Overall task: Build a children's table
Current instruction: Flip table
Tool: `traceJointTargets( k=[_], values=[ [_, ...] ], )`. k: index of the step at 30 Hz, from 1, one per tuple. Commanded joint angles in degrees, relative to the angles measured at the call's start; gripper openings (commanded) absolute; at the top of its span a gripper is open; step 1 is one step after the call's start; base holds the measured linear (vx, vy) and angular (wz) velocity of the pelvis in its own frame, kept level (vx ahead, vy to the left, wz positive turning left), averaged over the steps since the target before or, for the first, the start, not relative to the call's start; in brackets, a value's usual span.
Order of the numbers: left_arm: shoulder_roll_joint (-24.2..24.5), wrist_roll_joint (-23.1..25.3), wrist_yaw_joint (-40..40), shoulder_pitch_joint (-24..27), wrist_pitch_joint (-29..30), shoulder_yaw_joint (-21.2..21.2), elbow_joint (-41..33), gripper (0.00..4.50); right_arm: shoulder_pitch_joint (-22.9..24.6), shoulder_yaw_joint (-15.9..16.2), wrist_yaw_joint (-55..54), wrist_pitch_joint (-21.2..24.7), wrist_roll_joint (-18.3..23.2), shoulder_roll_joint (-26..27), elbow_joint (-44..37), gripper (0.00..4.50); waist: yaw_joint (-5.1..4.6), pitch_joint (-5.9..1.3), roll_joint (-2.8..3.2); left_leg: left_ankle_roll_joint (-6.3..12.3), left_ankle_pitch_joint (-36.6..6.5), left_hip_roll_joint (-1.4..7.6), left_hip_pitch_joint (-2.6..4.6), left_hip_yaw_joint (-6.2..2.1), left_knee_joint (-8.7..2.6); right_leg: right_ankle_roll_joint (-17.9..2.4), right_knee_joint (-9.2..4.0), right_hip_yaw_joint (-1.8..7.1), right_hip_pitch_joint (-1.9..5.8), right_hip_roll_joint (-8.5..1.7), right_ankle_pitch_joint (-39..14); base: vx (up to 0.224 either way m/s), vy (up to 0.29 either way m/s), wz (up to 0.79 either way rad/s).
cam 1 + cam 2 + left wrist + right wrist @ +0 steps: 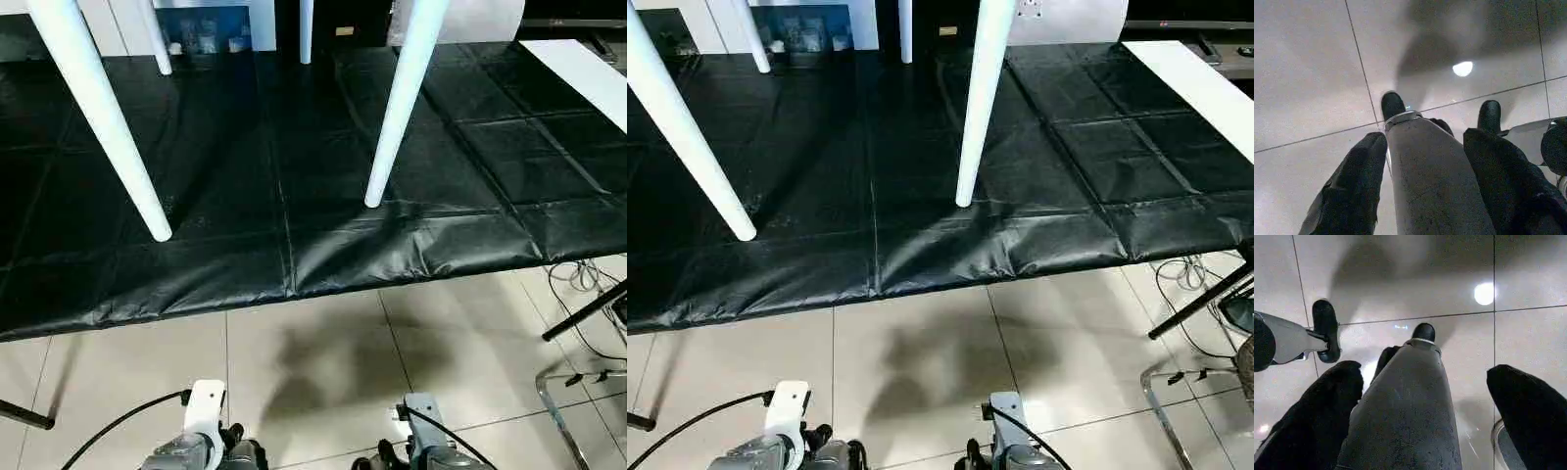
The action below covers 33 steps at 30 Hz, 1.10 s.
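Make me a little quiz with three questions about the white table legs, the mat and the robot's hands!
1. Where do the two near table legs rest?
A. on the black mat
B. on the bare tiles
C. in the robot's end effectors

2. How many white legs can you see?
A. two
B. four
C. six

3. What are the end effectors holding?
A. a leg each
B. one leg between them
C. nothing

Answers:
1 A: the near left leg and near right leg stand with their tips on the black mat.
2 B: two more legs stand at the back.
3 C: the left end effector and right end effector hang open over the tiled floor.
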Motion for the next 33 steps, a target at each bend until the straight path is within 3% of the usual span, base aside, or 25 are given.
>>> traceJointTargets(
  k=[1, 16, 24, 33],
  values=[
    [-0.29, 0.35, 0.17, 1.27, 0.48, 0.09, 1.26, 2.96, 1.05, -0.22, -0.11, 0.93, -0.22, -0.01, 1.48, 4.50, 0.06, -2.05, 0.29, 2.92, -14.77, 5.66, 1.06, -2.00, -5.27, -15.82, -4.53, 3.41, 0.93, -5.42, -2.85, 0.000, 0.000, 0.00],
    [-0.29, 0.35, 0.17, 1.27, 0.48, 0.09, 1.26, 2.96, 1.05, -0.22, -0.11, 0.93, -0.22, -0.01, 1.48, 4.50, 0.03, -2.10, 0.11, 3.62, -13.49, 5.60, 0.94, -1.78, -5.25, -15.46, -4.46, 3.57, 0.86, -5.33, -1.63, 0.000, 0.000, 0.00],
    [-0.29, 0.35, 0.17, 1.27, 0.48, 0.09, 1.26, 2.96, 1.05, -0.22, -0.11, 0.93, -0.22, -0.01, 1.48, 4.50, 0.07, -2.24, -0.04, 5.92, -10.55, 5.55, 0.95, -1.38, -4.87, -16.11, -4.10, 3.63, 0.82, -5.23, 2.26, 0.000, 0.000, 0.00],
    [-0.29, 0.35, 0.17, 1.27, 0.48, 0.09, 1.26, 2.96, 1.05, -0.22, -0.11, 0.93, -0.22, -0.01, 1.48, 4.50, 0.10, -2.18, -0.02, 5.45, -11.21, 5.61, 1.05, -1.28, -4.94, -16.20, -4.20, 3.76, 0.67, -5.18, 1.32, 0.000, 0.000, 0.00]
  ],
)
